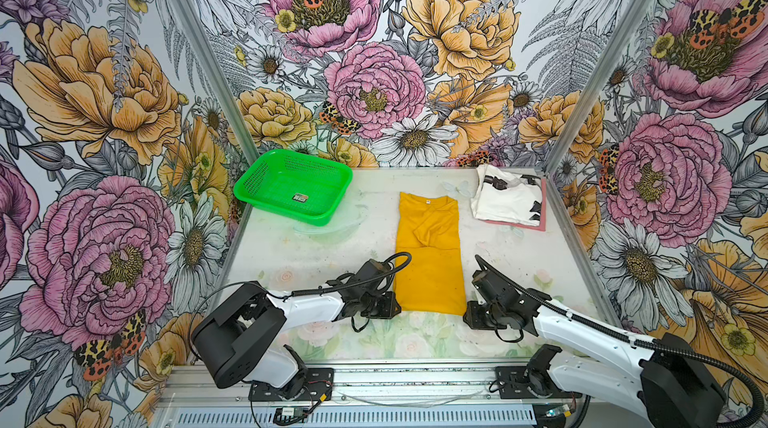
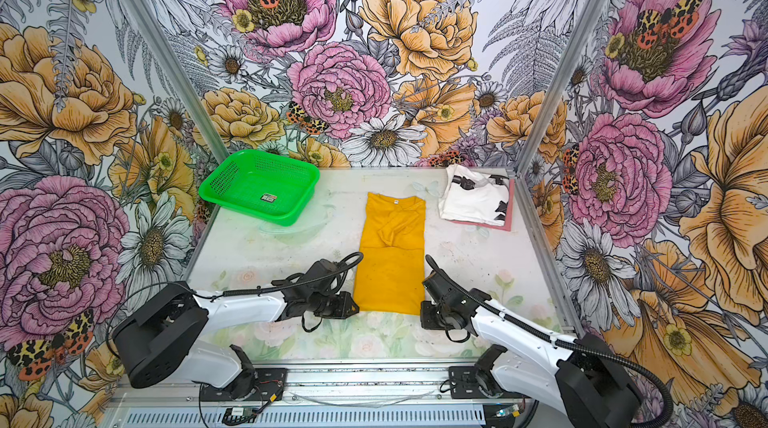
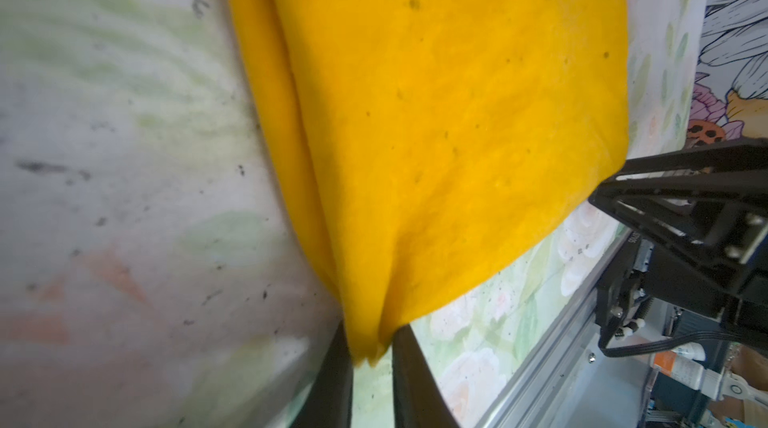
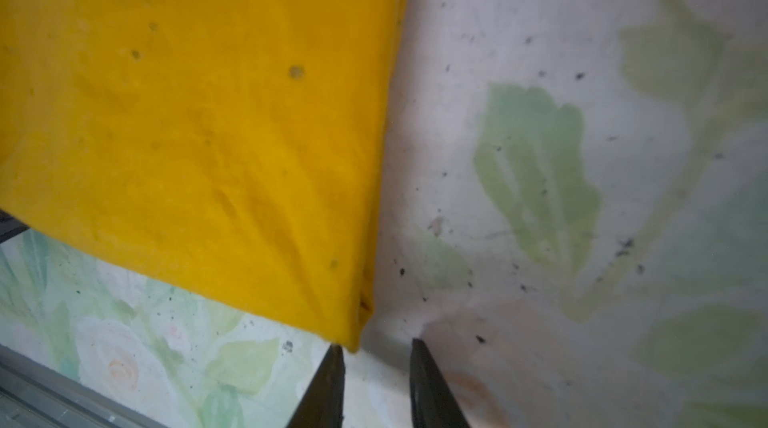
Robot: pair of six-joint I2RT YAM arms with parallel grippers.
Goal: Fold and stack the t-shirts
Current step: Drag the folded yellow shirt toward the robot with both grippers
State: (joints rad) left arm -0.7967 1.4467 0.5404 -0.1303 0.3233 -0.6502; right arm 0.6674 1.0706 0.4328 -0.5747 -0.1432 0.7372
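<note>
Pinching yellow t-shirt (image 3: pixel 436 114): left pincer (image 3: pixel 372 334); right pincer (image 4: pixel 377 345) parted.

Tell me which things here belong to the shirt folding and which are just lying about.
Job:
- yellow shirt
- white shirt
- pink shirt, under the white one

Lying about:
- green basket
- sticker inside it

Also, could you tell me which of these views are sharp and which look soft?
Both top views are crisp and evenly lit, with the yellow t-shirt clear edge to edge; the left wrist view is soft, the left gripper blurred close to the lens; the right wrist view is likewise soft, the table print hazy.
</note>
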